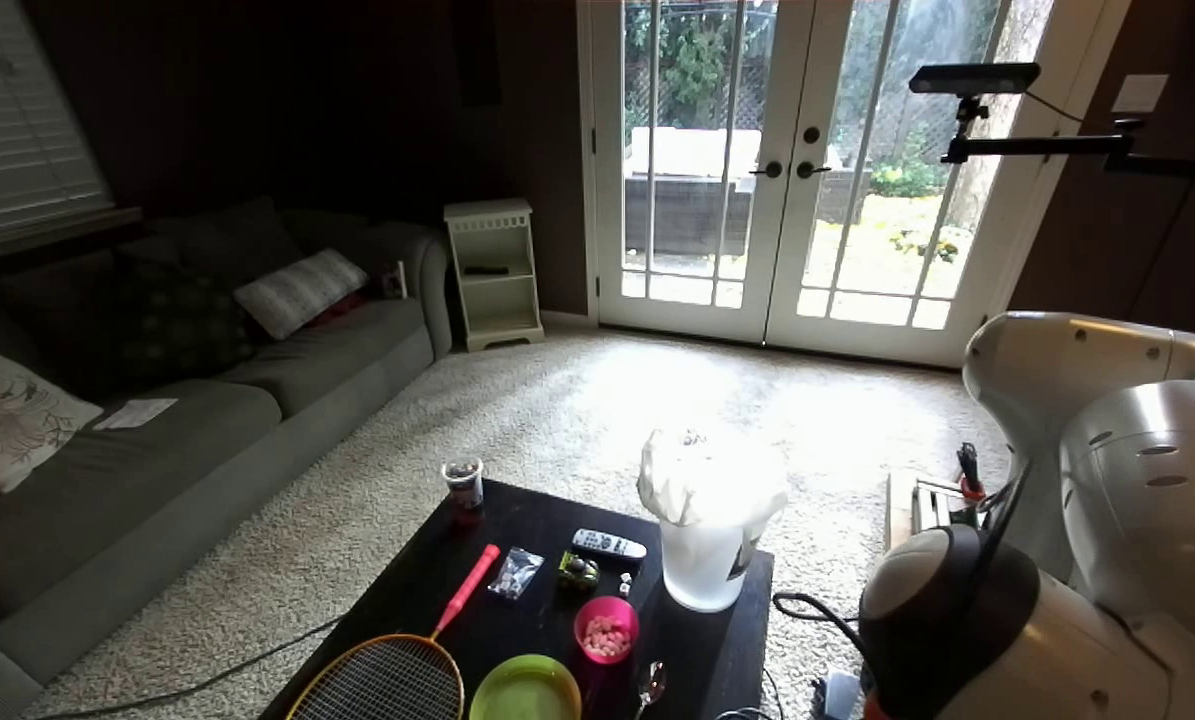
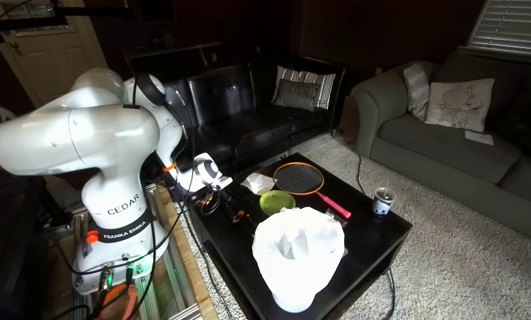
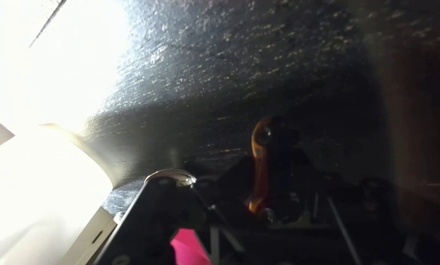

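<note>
The gripper (image 2: 238, 215) is hanging low over the black table (image 2: 363, 240), just left of centre in an exterior view, and its jaws are blending into the dark: they're pinching something, I can't tell what. And the spoon (image 1: 653, 682) is showing at the bottom edge of an exterior view, right of centre! Its bowl end is pointing up the frame, its long axis is leaning slightly right, and its handle is running off the bottom. To its left a green plate (image 1: 527, 690) is sitting; just above, a pink bowl (image 1: 607, 630) is holding small pink pieces. Farther up, a white bucket (image 1: 702, 570) is standing upright, wearing an unreadable label. Over in the left half of an exterior view, the arm (image 2: 114, 138) is displaying "CEDAR" above "FRANKA EMIKA". Farthest, glass doors (image 1: 775, 235) are glowing upper right.
</note>
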